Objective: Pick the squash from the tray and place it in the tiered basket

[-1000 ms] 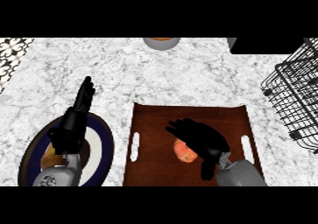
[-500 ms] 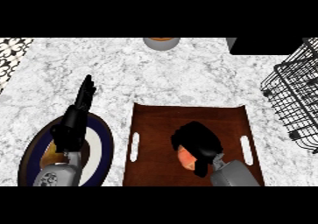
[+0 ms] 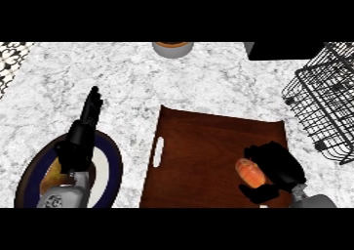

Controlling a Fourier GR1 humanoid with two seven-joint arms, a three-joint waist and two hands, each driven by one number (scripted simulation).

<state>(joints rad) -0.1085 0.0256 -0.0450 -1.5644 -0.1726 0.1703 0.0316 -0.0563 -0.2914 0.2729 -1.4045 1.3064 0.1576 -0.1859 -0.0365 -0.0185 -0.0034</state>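
An orange squash (image 3: 250,172) sits in my right hand (image 3: 279,166), whose fingers and thumb curl round it above the right part of the brown tray (image 3: 201,151). Most of the squash shows; only its right side is hidden by the hand. The black wire tiered basket (image 3: 330,100) stands at the right edge of the counter, up and to the right of this hand. My left hand (image 3: 84,129) rests open with straight fingers over the left side of the counter, above a plate.
A dark blue-rimmed plate (image 3: 107,171) with a white ring round a brown centre lies at the lower left under my left forearm. A small round bowl (image 3: 171,48) stands at the counter's far edge. A dark block (image 3: 287,51) sits at the top right beside the basket.
My right hand has closed round the squash and moved to the right across the tray with it. The left hand has stayed in place.
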